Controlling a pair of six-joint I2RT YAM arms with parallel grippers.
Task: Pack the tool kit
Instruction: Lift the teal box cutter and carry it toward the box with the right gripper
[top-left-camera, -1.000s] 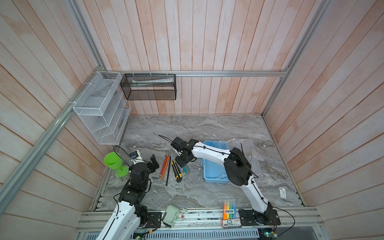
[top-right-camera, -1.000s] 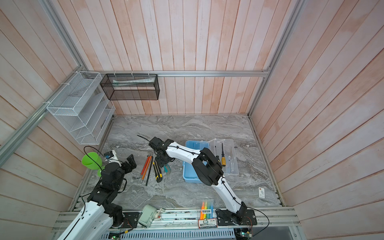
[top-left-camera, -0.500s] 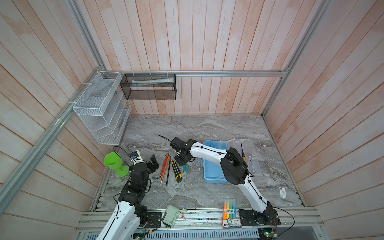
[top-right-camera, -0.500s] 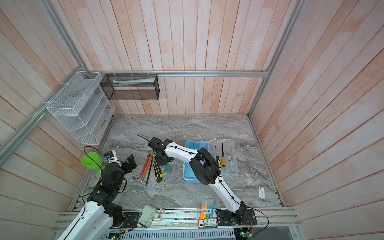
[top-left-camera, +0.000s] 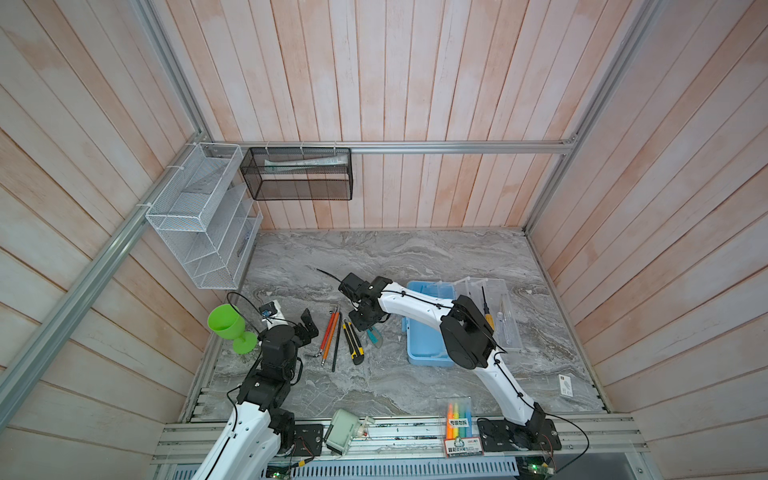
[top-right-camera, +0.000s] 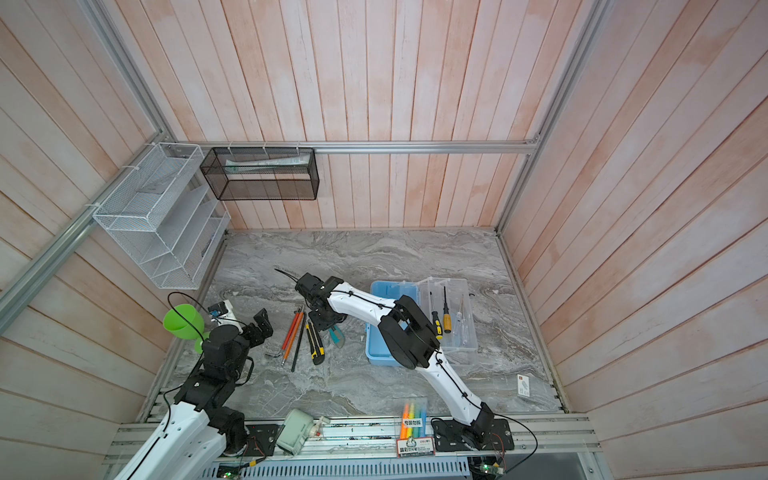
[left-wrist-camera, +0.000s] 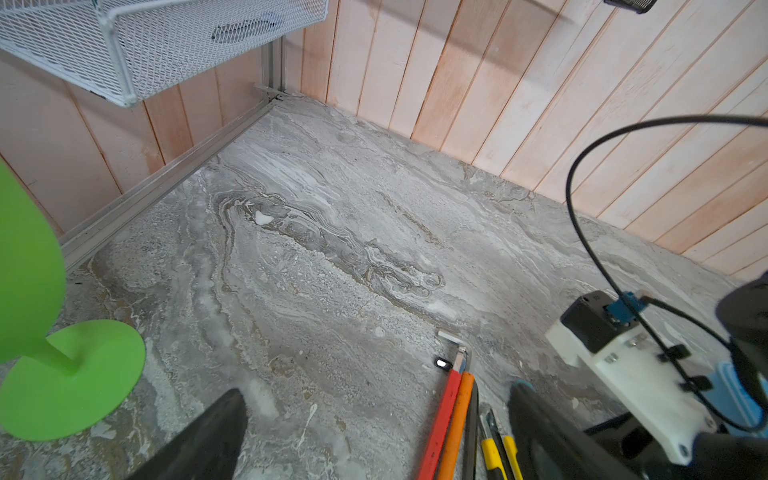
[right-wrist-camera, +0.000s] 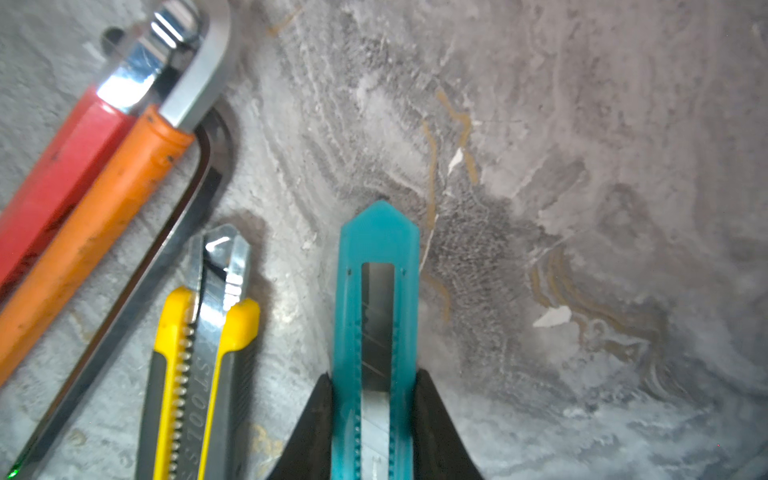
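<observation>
My right gripper (right-wrist-camera: 376, 384) is shut on the teal utility knife (right-wrist-camera: 376, 291), one black finger on each side of its body. In both top views it reaches across to the left of the light-blue case (top-left-camera: 426, 347), with the knife's end (top-left-camera: 376, 337) showing under it. The case's clear lid (top-left-camera: 505, 316) lies open beside the case with screwdrivers on it. A yellow utility knife (right-wrist-camera: 199, 374) and orange-handled tools (right-wrist-camera: 83, 232) lie next to the teal knife. My left gripper (left-wrist-camera: 378, 392) is open and empty above the table, left of the tools (top-left-camera: 329, 332).
A green goblet (top-left-camera: 226, 322) stands by the left wall near my left arm. A pack of highlighters (top-left-camera: 459, 415) and a white device (top-left-camera: 343, 430) sit at the front rail. A white mesh rack (top-left-camera: 199, 216) and a black basket (top-left-camera: 299, 174) hang on the walls.
My right gripper has closed onto the teal utility knife, and that arm's elbow has shifted slightly left. The left arm has not moved.
</observation>
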